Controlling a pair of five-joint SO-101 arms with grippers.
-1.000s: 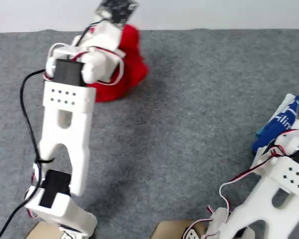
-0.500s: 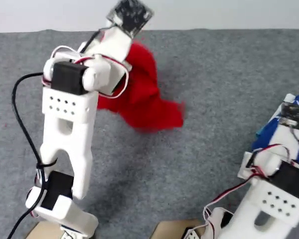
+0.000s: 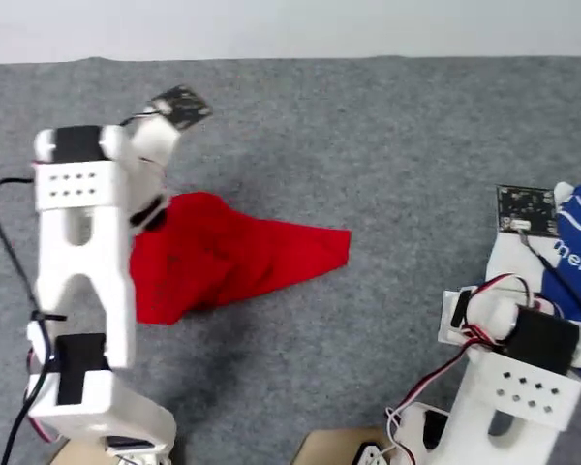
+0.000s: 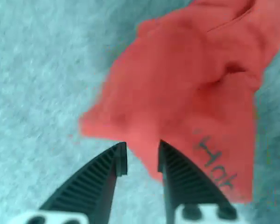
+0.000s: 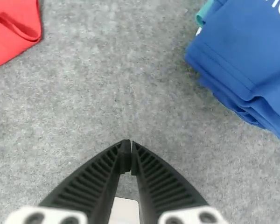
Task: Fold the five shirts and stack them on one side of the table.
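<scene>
A red shirt [image 3: 234, 258] lies crumpled and partly spread on the grey table, left of centre, with one pointed end reaching toward the middle. In the left wrist view my left gripper [image 4: 141, 151] hovers over the near edge of the red shirt [image 4: 186, 84], its fingers a little apart and nothing held between them. A stack of folded blue shirts [image 3: 579, 254] sits at the table's right edge. My right gripper [image 5: 126, 145] is shut and empty over bare carpet, between the blue stack [image 5: 247, 60] and a corner of the red shirt [image 5: 11, 28].
The grey carpet-like table [image 3: 397, 145] has free room across the middle and back. The right arm's white body [image 3: 508, 368] stands close beside the blue stack. A white wall borders the table's far edge.
The left arm swung the red shirt from the back of the table forward and let it go; it now lies spread out. The right arm shifted slightly left, away from the blue stack.
</scene>
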